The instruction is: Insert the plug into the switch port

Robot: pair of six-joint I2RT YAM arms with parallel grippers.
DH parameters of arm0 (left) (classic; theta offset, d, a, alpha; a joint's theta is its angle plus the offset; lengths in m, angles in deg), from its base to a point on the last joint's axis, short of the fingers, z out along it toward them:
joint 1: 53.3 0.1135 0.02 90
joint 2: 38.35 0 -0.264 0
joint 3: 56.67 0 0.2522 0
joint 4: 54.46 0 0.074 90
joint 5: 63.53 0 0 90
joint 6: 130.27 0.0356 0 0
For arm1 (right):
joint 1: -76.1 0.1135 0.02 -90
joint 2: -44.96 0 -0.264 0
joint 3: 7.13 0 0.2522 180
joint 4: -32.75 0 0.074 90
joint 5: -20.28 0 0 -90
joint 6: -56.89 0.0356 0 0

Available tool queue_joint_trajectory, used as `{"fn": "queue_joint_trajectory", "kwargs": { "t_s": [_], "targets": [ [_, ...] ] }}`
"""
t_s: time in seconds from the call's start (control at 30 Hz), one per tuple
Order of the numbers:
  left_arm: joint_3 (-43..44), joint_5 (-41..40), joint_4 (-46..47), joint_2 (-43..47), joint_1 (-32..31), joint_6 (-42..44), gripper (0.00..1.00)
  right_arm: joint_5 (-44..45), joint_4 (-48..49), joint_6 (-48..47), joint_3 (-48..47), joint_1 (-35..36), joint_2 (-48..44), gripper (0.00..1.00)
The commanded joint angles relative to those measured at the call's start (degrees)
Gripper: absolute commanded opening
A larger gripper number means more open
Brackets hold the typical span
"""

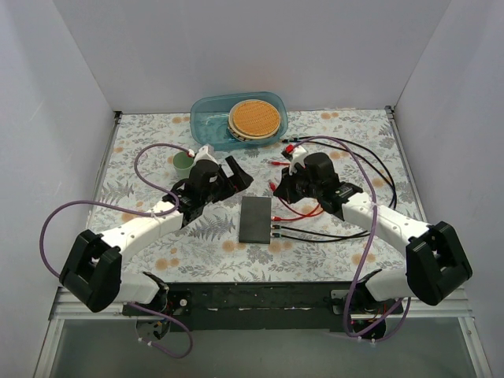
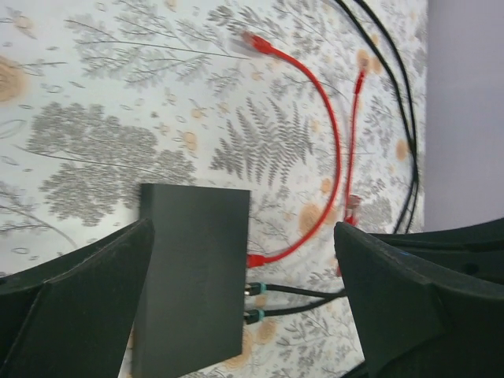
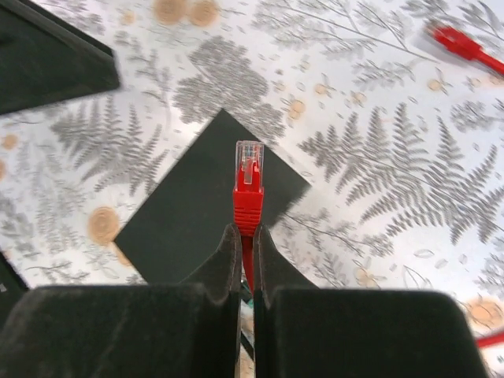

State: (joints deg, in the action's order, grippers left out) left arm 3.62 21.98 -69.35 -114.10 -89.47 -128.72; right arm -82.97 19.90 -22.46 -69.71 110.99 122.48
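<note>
The switch is a flat black box lying mid-table; it also shows in the left wrist view and the right wrist view. A red plug and two black plugs sit at its right side. My right gripper is shut on a red plug with a clear tip, held above the switch's far right corner. In the top view my right gripper hovers beyond that corner. My left gripper is open and empty, above the table beyond the switch's far left.
A blue tub with a round woven mat stands at the back. A green cup sits behind the left arm. Loose red cables and black cables lie right of the switch. White walls close in three sides.
</note>
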Motion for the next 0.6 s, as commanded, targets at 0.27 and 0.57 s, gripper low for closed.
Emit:
{"fn": "queue_joint_trajectory", "kwargs": {
  "t_s": [0.27,0.57],
  "targets": [
    [0.76,4.14,-1.25,-10.55,2.5,6.88,0.97,15.45,-12.06,-3.97,-3.74,-1.23,11.68,0.01],
    [5.06,12.13,3.15,-18.9,2.85,8.2,0.96,11.87,-14.97,-4.68,-3.48,-1.06,17.76,0.01]
  ]
}}
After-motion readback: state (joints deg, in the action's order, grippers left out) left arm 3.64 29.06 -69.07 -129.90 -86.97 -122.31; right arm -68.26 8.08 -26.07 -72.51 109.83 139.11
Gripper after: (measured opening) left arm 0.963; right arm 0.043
